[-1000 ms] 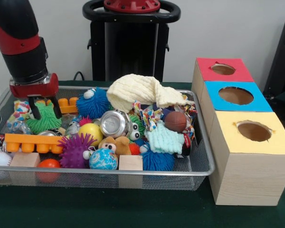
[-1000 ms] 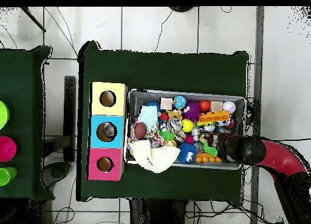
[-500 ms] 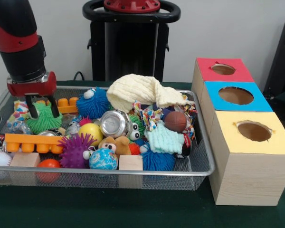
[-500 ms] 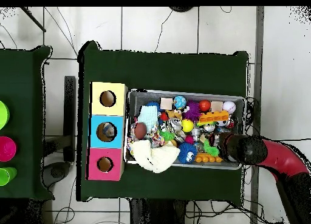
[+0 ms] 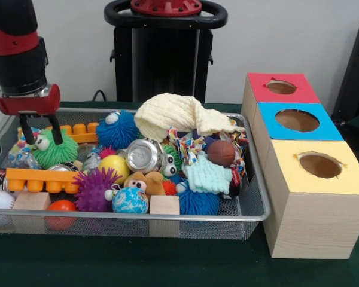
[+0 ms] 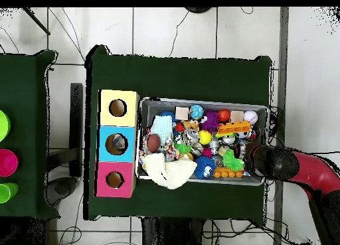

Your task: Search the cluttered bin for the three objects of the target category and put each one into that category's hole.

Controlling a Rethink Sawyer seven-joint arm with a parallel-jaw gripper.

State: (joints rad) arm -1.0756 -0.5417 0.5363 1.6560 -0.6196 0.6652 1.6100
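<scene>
The gripper (image 5: 40,133) hangs at the bin's (image 5: 254,216) left end in the front view, jaws apart, one dark finger at the left edge of a green spiky toy (image 5: 55,150) with googly eyes, the other over its middle. Whether the fingers touch the toy cannot be told; nothing looks clamped.

My reading is that the step in hand is a move left, off this toy, towards the things beside it. To grasp the toy well, the jaws should come straight down around the toy's round body, below the eyes, since the soft spikes will squash and slip if only their tips are pinched. An orange block (image 5: 78,132) lies just behind the toy and another orange block (image 5: 40,179) just in front, so the fingers need to keep clear of both, or they may drag one up. A slow vertical lift would show early whether the grip holds.

The bin sits on the green tabletop (image 5: 167,263), with three boxes just beside its right end: red top (image 5: 280,88) farthest, blue top (image 5: 297,121) in the middle, yellow top (image 5: 319,165) nearest, each with a round hole. The bin's long axis runs left to right across the front view, its right short end pointing at the boxes. Overhead, the bin (image 6: 261,108) shows the same long axis lying across the picture, the gripper (image 6: 252,157) at the end away from the boxes.
</scene>
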